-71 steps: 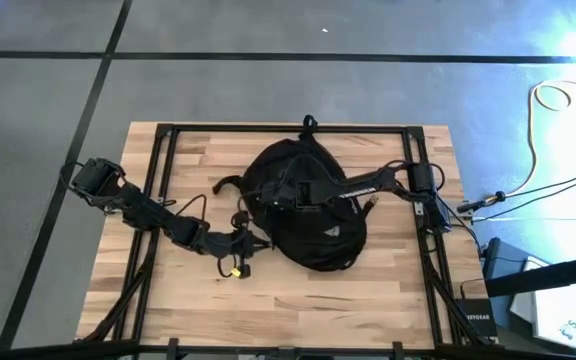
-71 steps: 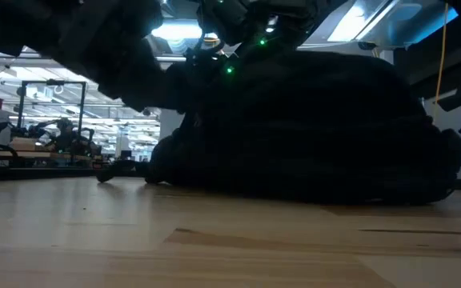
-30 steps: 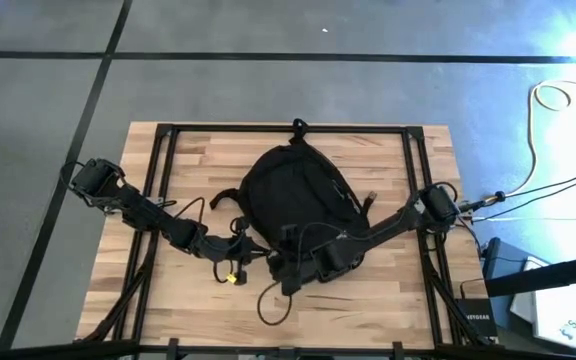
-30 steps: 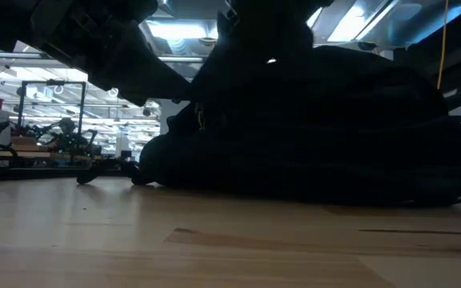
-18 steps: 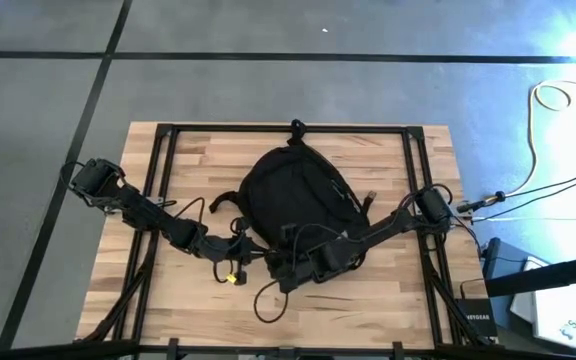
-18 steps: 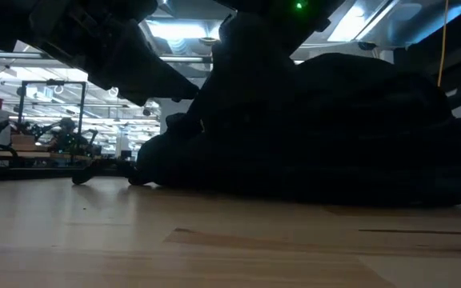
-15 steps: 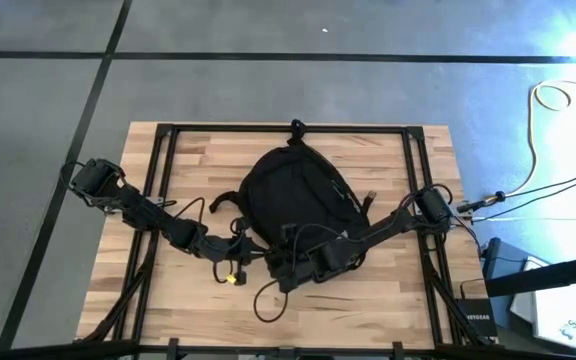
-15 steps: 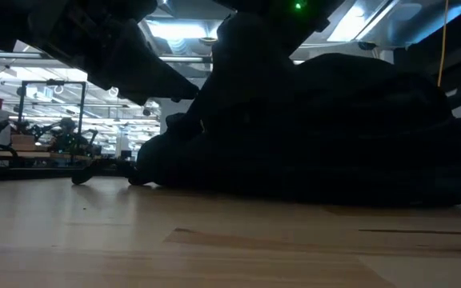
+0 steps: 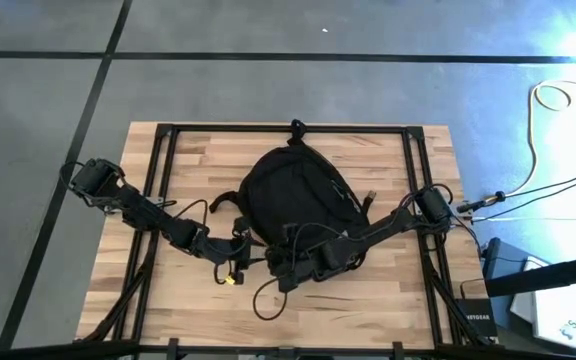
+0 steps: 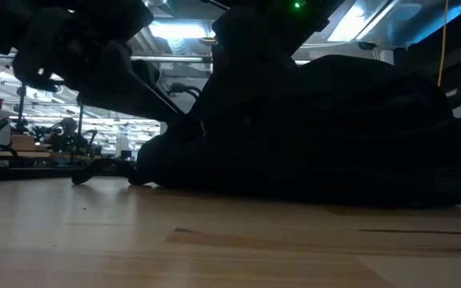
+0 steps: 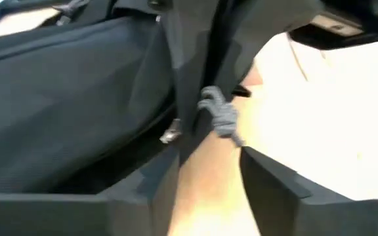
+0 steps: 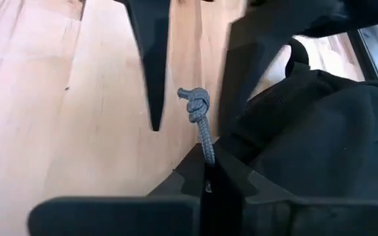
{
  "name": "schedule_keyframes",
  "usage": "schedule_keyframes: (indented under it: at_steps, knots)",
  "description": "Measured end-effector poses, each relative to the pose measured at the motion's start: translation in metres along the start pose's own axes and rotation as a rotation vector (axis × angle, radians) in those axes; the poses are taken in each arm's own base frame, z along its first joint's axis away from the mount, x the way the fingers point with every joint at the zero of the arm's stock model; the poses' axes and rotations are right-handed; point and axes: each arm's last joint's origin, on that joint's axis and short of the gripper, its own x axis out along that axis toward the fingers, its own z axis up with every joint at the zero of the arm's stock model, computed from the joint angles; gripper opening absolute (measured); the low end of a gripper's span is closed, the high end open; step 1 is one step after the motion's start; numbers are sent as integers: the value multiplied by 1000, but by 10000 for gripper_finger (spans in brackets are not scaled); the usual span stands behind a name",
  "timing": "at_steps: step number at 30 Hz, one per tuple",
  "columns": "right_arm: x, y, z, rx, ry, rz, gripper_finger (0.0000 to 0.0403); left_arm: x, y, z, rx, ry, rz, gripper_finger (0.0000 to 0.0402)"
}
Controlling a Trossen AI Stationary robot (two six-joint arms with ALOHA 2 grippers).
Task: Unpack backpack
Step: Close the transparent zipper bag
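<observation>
The black backpack (image 9: 293, 195) lies flat on the wooden table, a dark mound in the low view (image 10: 334, 128). At its near-left corner a grey cord with a knotted end (image 12: 195, 101) sticks out. My right gripper (image 12: 209, 155), reaching in from the table's right (image 9: 280, 268), is shut on that cord. My left gripper (image 11: 209, 157) comes from the table's left (image 9: 251, 252) and is open. Its fingers (image 12: 148, 59) stand on either side of the knot (image 11: 216, 113) without touching it. My right gripper pinches the grey cord (image 12: 204, 136) just below its knot, between its two fingers. The fingers slant down from the table's right, and the cord runs along them. The knotted end sticks out past the fingertips, clear of the table. The cord's root is hidden between the fingers.
Black frame rails (image 9: 158, 200) run along the table's left and right sides. A black strap (image 9: 218, 195) trails from the backpack's left side, and a loop handle (image 9: 296, 128) lies at its far end. A cable loop (image 9: 268, 305) hangs near bare wood (image 9: 388, 310) at the front.
My left gripper has stayed at the backpack's near-left corner, but its wrist has rolled and tipped. My right gripper has moved to the same corner. The backpack has shifted and turned a little.
</observation>
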Motion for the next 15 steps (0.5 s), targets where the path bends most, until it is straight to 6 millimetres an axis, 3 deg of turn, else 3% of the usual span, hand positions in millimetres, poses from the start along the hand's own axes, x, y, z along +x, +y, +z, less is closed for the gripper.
schedule_keyframes:
  at_steps: [6, 11, 15]
  knots:
    - [-1, 2, -1, 52, 11, 37, 0, -4, -3, 0, 211, 2, 96, 209]
    - [-3, 5, -1, 54, 12, 58, 0, -5, 2, -7, 414, 90, 255, 214]
    - [-4, 7, -1, 52, 11, 64, 0, -3, 5, -6, 536, 109, 267, 213]
